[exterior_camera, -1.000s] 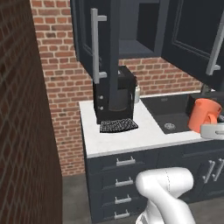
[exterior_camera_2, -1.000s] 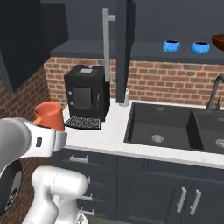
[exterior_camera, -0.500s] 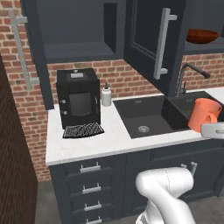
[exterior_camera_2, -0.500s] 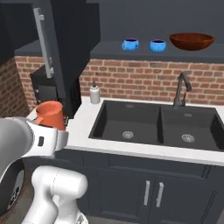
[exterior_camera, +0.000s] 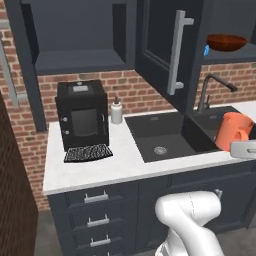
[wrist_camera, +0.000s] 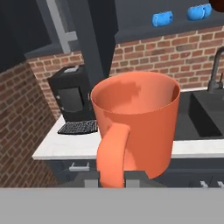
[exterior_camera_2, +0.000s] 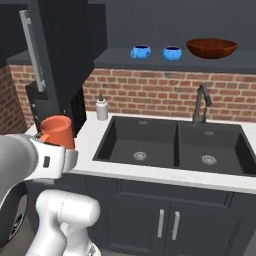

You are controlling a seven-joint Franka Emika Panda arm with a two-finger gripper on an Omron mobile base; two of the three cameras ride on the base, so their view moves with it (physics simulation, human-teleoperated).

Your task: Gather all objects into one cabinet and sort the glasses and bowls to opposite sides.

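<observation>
Orange cup upright, held by handle in claw, jaws nearly closed on it; cup in air in front of surface front edge, at sink level. Cabinet shelf above sink: two blue cups side by side, brown bowl right of them. Cabinet door open, bar handle vertical. Coffee machine at surface left back, soap bottle beside it, between machine and sink.
</observation>
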